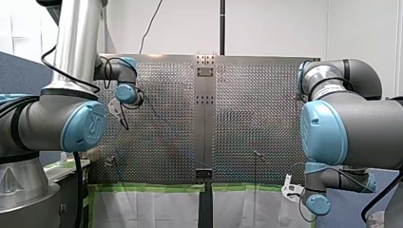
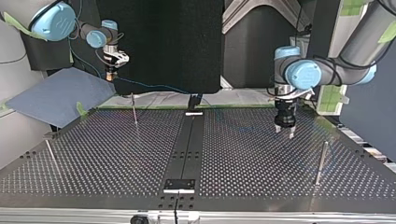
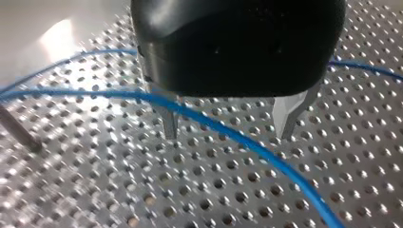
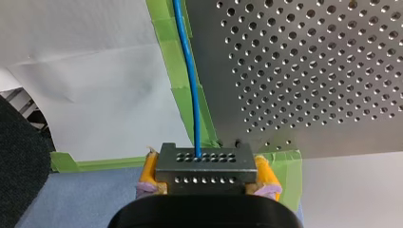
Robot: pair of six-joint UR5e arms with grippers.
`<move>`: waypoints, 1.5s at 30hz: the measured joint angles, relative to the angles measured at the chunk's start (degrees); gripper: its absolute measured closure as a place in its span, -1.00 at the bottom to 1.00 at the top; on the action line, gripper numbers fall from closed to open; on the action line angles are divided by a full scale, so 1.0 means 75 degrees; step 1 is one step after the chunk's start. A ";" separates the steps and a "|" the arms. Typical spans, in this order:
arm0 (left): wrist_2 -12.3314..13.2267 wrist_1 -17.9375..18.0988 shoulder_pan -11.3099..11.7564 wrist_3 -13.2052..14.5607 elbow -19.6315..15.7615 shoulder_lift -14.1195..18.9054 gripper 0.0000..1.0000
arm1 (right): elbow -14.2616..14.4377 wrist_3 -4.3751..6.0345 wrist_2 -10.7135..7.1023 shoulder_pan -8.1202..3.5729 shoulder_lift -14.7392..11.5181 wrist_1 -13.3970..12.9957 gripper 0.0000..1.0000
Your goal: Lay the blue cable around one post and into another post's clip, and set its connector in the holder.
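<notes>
gripping the connector point(image 4: 205, 166) in the right claw point(image 4: 206, 176), off the table's point(image 4: 309, 71) taped edge, trailing the blue cable point(image 4: 188, 71) across the holes. hovering the left claw point(image 3: 228, 126), released, over the cable. not yet looping any post point(image 2: 134, 109), clipping or seating. failing to make out clip or holder.

Blue cable point(image 3: 256, 149) cut off at both edges, post point(image 3: 21, 135) blurred and cropped

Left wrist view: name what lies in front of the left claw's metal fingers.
In the left wrist view, the blue cable runs slantwise in front of the fingers of the open left claw, over the perforated metal table.
</notes>
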 joint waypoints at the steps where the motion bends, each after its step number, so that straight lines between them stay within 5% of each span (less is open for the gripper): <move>1: 0.0032 0.0077 0.0008 -0.0026 -0.0080 0.0078 -1.00 | -0.0002 0.0000 0.0000 0.0003 0.0001 0.0006 1.00; 8: 0.0224 0.0479 0.0063 -0.0157 -0.0548 0.0546 -1.00 | -0.0010 -0.0019 -0.0006 0.0009 0.0001 0.0030 1.00; 20: 0.0933 0.0845 0.0448 -0.0949 -0.1461 0.1460 -1.00 | -0.0015 -0.0058 -0.0012 0.0010 0.0000 0.0067 1.00; 32: 0.0657 0.0162 0.1186 -0.0445 -0.1763 0.2256 -1.00 | -0.0018 -0.0097 -0.0013 0.0010 -0.0002 0.0082 1.00; 45: 0.0105 -0.0383 0.1559 -0.0569 -0.1524 0.3084 -1.00 | -0.0025 -0.0141 -0.0017 0.0003 -0.0002 0.0114 1.00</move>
